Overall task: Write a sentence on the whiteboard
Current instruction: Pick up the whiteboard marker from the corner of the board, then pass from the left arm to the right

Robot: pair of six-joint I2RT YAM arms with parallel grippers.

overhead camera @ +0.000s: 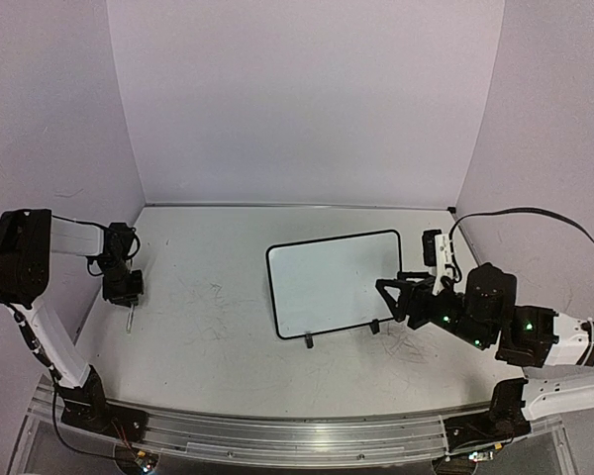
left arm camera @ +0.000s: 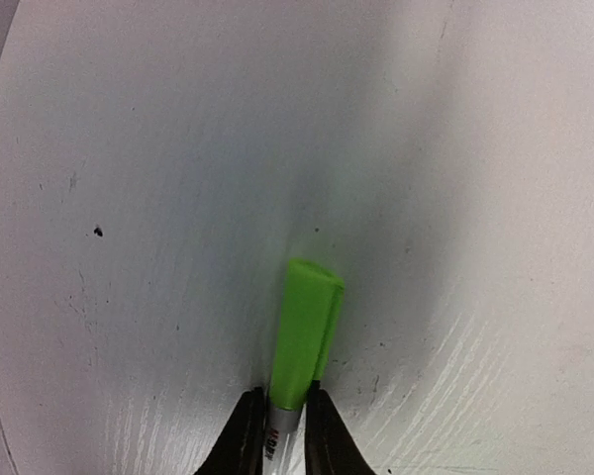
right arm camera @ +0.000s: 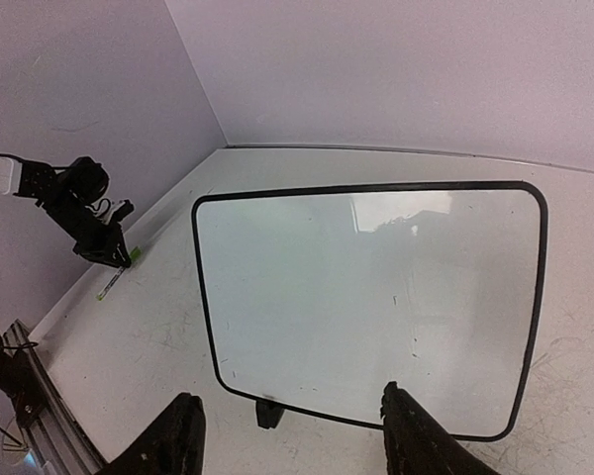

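On the left we see the left arm folded up from its base, its wrist bent over so that the left gripper (overhead camera: 126, 295) points down at the table (overhead camera: 208, 336) near the left wall. In the left wrist view its two black fingers (left arm camera: 246, 435) press on either side of a marker (left arm camera: 303, 341), pinching the grey barrel just behind the bright green cap. The cap is smooth, flat-sided plastic with a blunt end, and the marker lies low along the tabletop. The table is matte white, flecked with small dark specks and faint scuffs.

Right of centre stands the whiteboard (overhead camera: 335, 280), a glossy white panel in a thin black frame with rounded corners. It is propped on two small black feet (overhead camera: 309, 340) and leans back from the arms. Its surface is blank and catches soft reflections.

On the right, the right arm reaches low and nearly level across the table. The right gripper (overhead camera: 391, 293) hovers at the board's near right corner, its fingers (right arm camera: 176, 440) spread apart with nothing between them.
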